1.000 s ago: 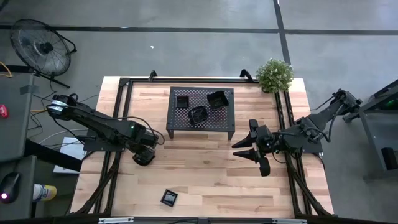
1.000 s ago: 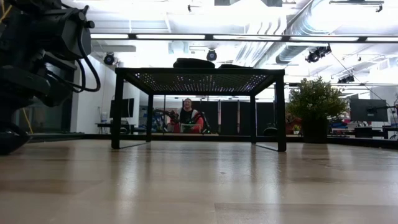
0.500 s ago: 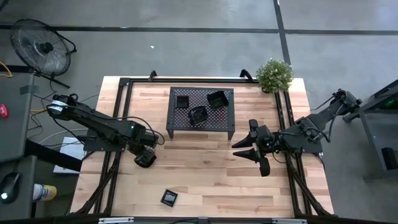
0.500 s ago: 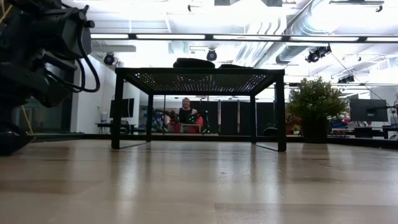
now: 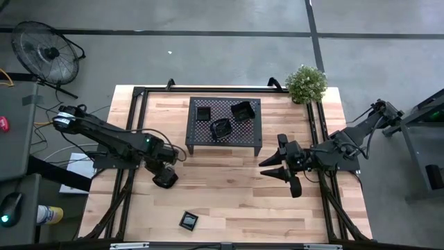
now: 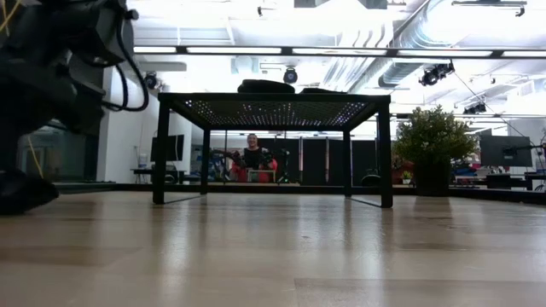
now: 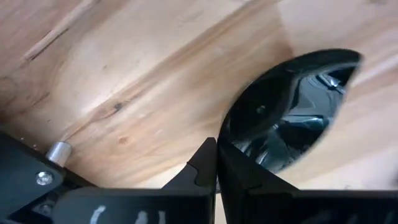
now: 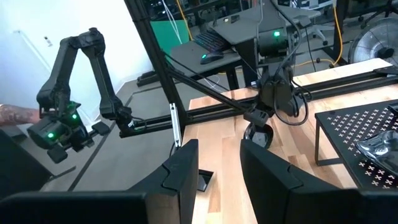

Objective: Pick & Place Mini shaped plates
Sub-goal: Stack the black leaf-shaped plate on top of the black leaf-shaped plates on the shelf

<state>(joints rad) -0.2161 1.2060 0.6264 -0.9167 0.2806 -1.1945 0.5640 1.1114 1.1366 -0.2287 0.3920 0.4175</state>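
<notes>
Left wrist view shows the left end effector (image 7: 216, 163) pinched shut on the rim of a glossy black leaf-shaped mini plate (image 7: 287, 112), low over the worktop (image 5: 229, 187) on its left side, a thin-edge grip that probably suits so shallow a dish. Three more plates sit on the mesh rack (image 5: 223, 120) at the far side, likely the destination, and a square plate (image 5: 188, 221) lies near the front edge. The right end effector (image 5: 279, 164) waits right of the rack, fingers spread and empty.
</notes>
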